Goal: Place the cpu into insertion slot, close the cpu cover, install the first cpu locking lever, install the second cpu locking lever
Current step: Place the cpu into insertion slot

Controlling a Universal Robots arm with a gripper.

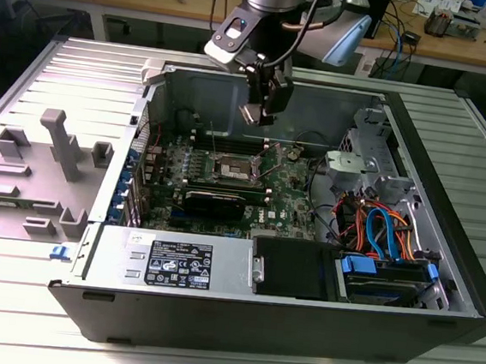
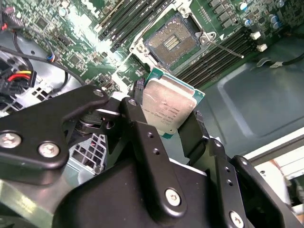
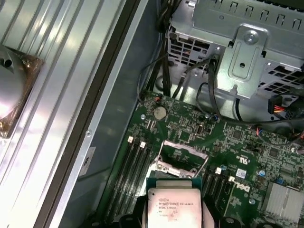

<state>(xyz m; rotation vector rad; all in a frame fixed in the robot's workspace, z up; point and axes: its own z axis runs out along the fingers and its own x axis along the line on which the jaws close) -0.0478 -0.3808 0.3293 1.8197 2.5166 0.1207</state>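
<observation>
Fingers (image 2: pixel 142 137) of your tool (image 2: pixel 166 110) are clamped on the chip (image 2: pixel 170 104), pinching it by opposite edges with its metal top facing the second wrist view. You have it in the air above the green board (image 1: pixel 289 191) inside the open computer case (image 1: pixel 212 321), well apart from the socket (image 2: pixel 172 42). That socket lies bare, contacts exposed, with dark memory slots (image 2: pixel 223 52) along both sides.

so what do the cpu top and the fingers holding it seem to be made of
The cpu has a matte silvery metal-looking top with a dull sheen, rimmed by green board. The fingers look like black plastic or coated metal, smooth and slightly glossy; I cannot tell which.
</observation>
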